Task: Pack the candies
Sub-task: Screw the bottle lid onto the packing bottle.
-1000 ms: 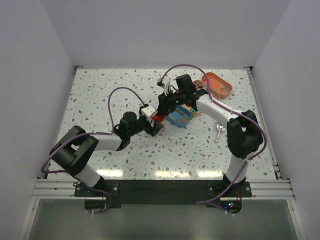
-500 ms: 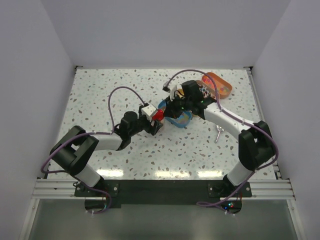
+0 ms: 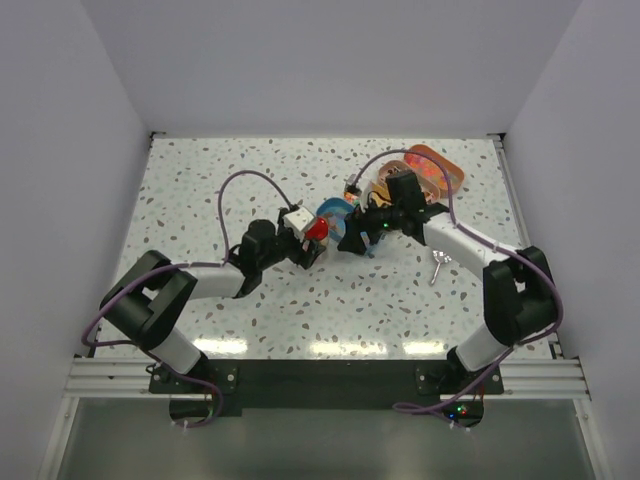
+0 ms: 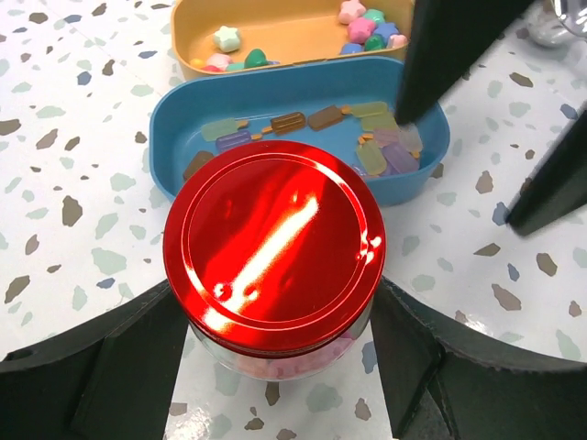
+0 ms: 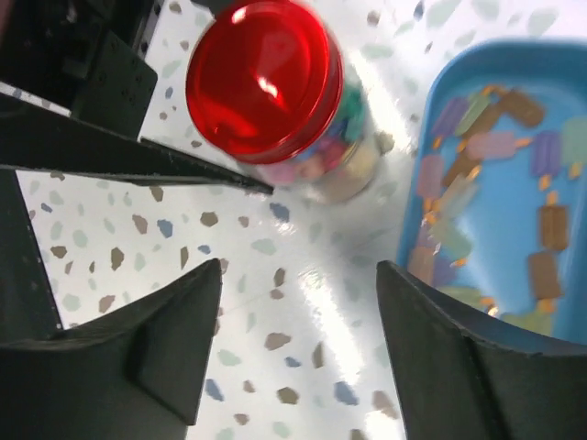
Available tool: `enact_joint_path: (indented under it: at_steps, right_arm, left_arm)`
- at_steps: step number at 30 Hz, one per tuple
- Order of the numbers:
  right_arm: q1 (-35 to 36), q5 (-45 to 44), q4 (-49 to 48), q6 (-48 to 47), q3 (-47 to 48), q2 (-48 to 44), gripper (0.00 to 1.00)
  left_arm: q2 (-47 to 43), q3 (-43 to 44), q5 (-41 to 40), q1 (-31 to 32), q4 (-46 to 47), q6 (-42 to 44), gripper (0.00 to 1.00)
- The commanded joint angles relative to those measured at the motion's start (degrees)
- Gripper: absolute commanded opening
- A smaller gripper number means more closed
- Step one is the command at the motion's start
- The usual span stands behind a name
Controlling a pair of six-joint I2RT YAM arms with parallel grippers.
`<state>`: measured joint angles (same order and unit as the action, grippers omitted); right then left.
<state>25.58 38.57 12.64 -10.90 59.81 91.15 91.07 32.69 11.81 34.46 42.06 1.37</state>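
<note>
Frame centre: my left claw [image 4: 275, 321] grips the jar [image 4: 275, 243], my right claw [image 5: 301, 275] hangs open beside it; a careless swing could topple it or tip the tray [image 4: 160, 137], scattering candies [image 5: 550, 225].

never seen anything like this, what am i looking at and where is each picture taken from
Two robot arms are bolted to a speckled table. One picture looks down from above; the other two come from a camera on each wrist, so the black wedges are that arm's own fingers. The left hand grips a red-lidded glass jar holding small coloured candies. The right hand is open and empty. Next to the jar sit a blue tin and a yellow tin, both with candies inside; a metal scoop lies farther off.
</note>
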Motion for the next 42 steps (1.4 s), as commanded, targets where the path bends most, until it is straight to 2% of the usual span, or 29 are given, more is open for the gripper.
enact_joint_path:
  at_steps: [1,4,5,6,8,10,14,26,35,38,42]
  right_arm:
    - [-1.85,11.69,-2.89,-12.73,4.78,0.77,0.78]
    - [-2.64,18.2,4.89,-25.01,10.92,5.5,0.85]
    - [-2.64,18.99,14.77,-29.14,16.51,6.92,0.86]
    - [-2.73,20.65,19.48,-36.75,19.18,8.32,0.87]
    - [-2.73,22.07,29.84,-43.65,24.62,11.92,0.88]
    - [-2.73,22.6,32.52,-47.89,26.66,13.69,0.88]
    - [-2.64,23.66,39.2,-54.91,30.54,15.81,0.88]
    - [-1.24,23.22,36.22,-54.76,32.82,19.58,0.87]
    - [-0.1,24.01,37.72,-54.32,36.08,22.49,0.8]
    - [0.17,23.75,37.89,-54.14,36.17,22.66,0.72]
    - [0.26,23.66,38.51,-54.23,35.9,22.84,0.57]
  left_arm:
    - [0.86,2.72,5.75,-0.18,-2.24,3.73,0.22]
    - [1.04,4.65,9.7,-0.53,-5.67,6.89,0.23]
    - [1.04,5.36,11.02,-1.23,-6.72,8.03,0.23]
    - [0.96,6.07,15.21,-1.76,-8.3,8.47,0.23]
    - [0.96,7.3,18.93,-3.59,-8.93,8.92,0.23]
    - [1.13,8.0,22.7,-4.66,-9.45,9.0,0.23]
    - [1.83,9.23,25.01,-5.89,-11.91,11.11,0.23]
    - [4.03,10.73,29.85,-5.98,-13.94,12.52,0.22]
    - [4.82,11.17,30.55,-6.07,-14.38,12.43,0.22]
    - [5.35,11.43,30.55,-5.98,-14.81,12.43,0.22]
    - [5.35,11.61,29.85,-5.98,-14.64,12.08,0.21]
